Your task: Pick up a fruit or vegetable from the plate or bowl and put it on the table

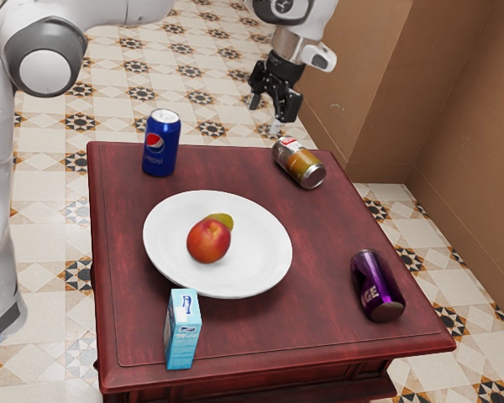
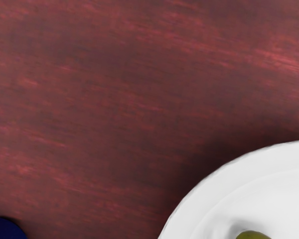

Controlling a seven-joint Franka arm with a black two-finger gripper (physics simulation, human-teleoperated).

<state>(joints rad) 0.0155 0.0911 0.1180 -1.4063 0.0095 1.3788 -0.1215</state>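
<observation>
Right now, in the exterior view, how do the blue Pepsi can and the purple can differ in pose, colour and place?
The blue Pepsi can stands upright; the purple can lies on its side. The Pepsi can is blue, the other purple. The Pepsi can is beyond the plate; the purple can is toward the exterior view's right. Both are on the table.

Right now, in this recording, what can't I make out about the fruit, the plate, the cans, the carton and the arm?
- Green fruit: exterior view, partly hidden behind the red fruit; wrist view, cut off by the lower edge.
- Plate: wrist view, cut off by the edges.
- Purple can: exterior view, its full lettering curves out of sight.
- Carton: exterior view, small print too small.
- Arm: exterior view, cut off by the top edge.
</observation>
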